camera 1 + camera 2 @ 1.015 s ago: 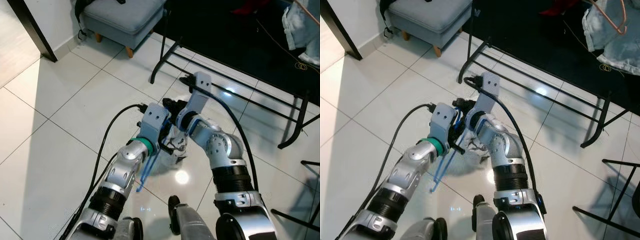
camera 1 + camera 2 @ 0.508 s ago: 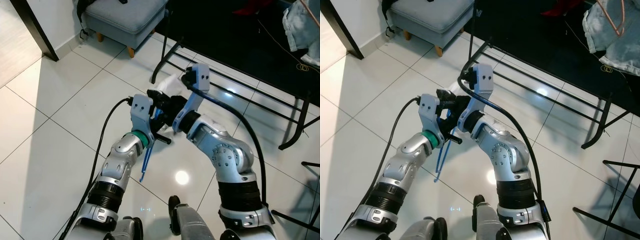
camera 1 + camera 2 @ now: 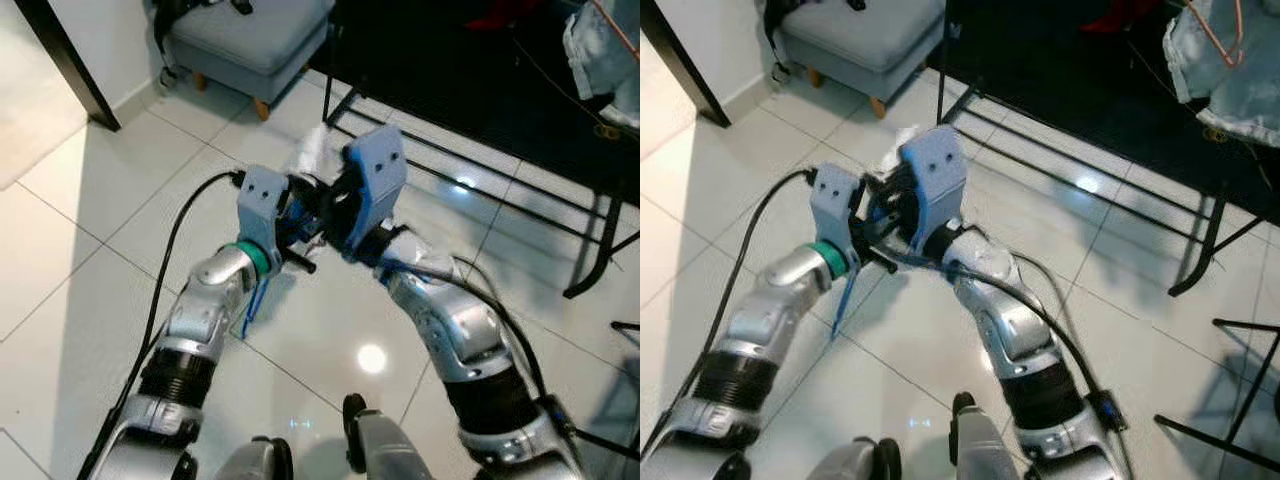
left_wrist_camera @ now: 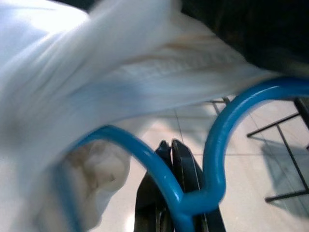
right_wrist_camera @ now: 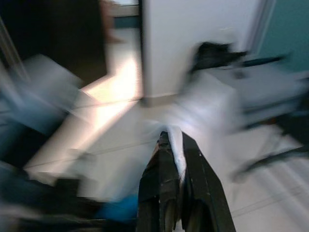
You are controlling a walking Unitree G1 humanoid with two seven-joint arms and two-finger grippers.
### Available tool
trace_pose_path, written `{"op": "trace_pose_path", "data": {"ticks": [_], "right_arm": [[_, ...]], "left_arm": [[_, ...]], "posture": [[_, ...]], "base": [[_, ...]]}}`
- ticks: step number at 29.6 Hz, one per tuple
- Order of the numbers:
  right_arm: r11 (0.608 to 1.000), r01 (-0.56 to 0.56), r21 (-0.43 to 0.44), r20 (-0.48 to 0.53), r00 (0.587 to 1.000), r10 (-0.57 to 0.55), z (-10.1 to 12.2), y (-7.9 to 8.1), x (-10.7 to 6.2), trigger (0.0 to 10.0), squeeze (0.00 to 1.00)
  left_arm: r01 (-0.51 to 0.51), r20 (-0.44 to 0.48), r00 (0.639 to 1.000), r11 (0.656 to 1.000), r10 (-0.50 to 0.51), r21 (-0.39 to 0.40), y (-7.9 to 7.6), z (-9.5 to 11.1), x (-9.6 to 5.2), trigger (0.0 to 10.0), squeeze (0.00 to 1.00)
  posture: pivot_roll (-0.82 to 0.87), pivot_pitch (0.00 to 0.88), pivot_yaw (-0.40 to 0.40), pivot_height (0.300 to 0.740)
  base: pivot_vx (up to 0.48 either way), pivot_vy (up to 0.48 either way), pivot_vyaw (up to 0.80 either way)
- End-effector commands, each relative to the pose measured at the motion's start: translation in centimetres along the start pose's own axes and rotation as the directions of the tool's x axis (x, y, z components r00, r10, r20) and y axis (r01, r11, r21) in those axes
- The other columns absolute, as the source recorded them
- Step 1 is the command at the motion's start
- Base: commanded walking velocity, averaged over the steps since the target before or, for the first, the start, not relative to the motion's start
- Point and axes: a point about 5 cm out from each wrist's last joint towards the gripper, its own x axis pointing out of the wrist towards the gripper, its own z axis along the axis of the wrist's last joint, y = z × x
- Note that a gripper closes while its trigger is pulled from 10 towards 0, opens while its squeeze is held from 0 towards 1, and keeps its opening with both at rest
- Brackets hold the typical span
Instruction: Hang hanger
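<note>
My left gripper (image 3: 297,243) is raised before me, shut on the neck of a blue plastic hanger (image 4: 219,145). The hanger's lower bar (image 3: 250,303) hangs beneath my left wrist. A white garment (image 4: 96,82) (image 3: 312,153) is draped over the hanger, bunched above both wrists. My right gripper (image 5: 172,137) is close against the left one and shut on a fold of the white garment (image 5: 193,111). Both wrists meet in front of the black clothes rack (image 3: 470,165). The right wrist view is blurred.
The black rack's low bars and feet (image 3: 590,255) run across the white tiled floor (image 3: 90,250) ahead. A grey upholstered stool (image 3: 250,35) stands at the back left beside a dark door frame (image 3: 65,65). Pale blue clothes (image 3: 600,50) hang at the upper right.
Both arms have risen a little, lifting the blue hanger and the white garment up toward the rack. The grippers have stayed shut and close together.
</note>
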Motion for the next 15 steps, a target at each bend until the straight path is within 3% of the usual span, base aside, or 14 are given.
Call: {"op": "trace_pose_path", "data": {"ticks": [1,4,7,15], "right_arm": [[0.994,0.094,-0.046,-0.146,0.984,-0.1,-3.2,-1.6,-1.1,10.0,0.0],[0.969,0.181,-0.167,-0.045,0.981,-0.191,-0.8,-4.3,-1.7,10.0,0.0],[0.955,0.206,-0.215,-0.004,0.977,-0.211,0.3,-5.6,-2.1,10.0,0.0],[0.956,0.215,-0.199,0.065,0.976,-0.206,0.6,-5.9,-2.2,10.0,0.0]], "left_arm": [[0.21,0.192,0.956,0.974,-0.222,0.079,-3.6,4.3,0.3,10.0,0.0],[0.275,0.19,0.941,0.96,-0.279,0.048,-4.5,4.3,-0.6,10.0,0.0],[0.281,0.197,0.939,0.959,-0.283,0.038,-4.5,4.4,-0.8,10.0,0.0],[0.279,0.194,0.94,0.96,-0.28,0.036,-4.4,5.1,-0.6,10.0,0.0]], "posture": [[-0.13,0.129,0.09,0.737],[-0.13,0.125,0.102,0.737],[-0.13,0.124,0.106,0.737],[-0.13,0.121,0.104,0.737]], "base": [[0.0,0.0,0.0],[0.0,0.0,0.0],[0.0,0.0,0.0],[0.0,0.0,0.0]]}}
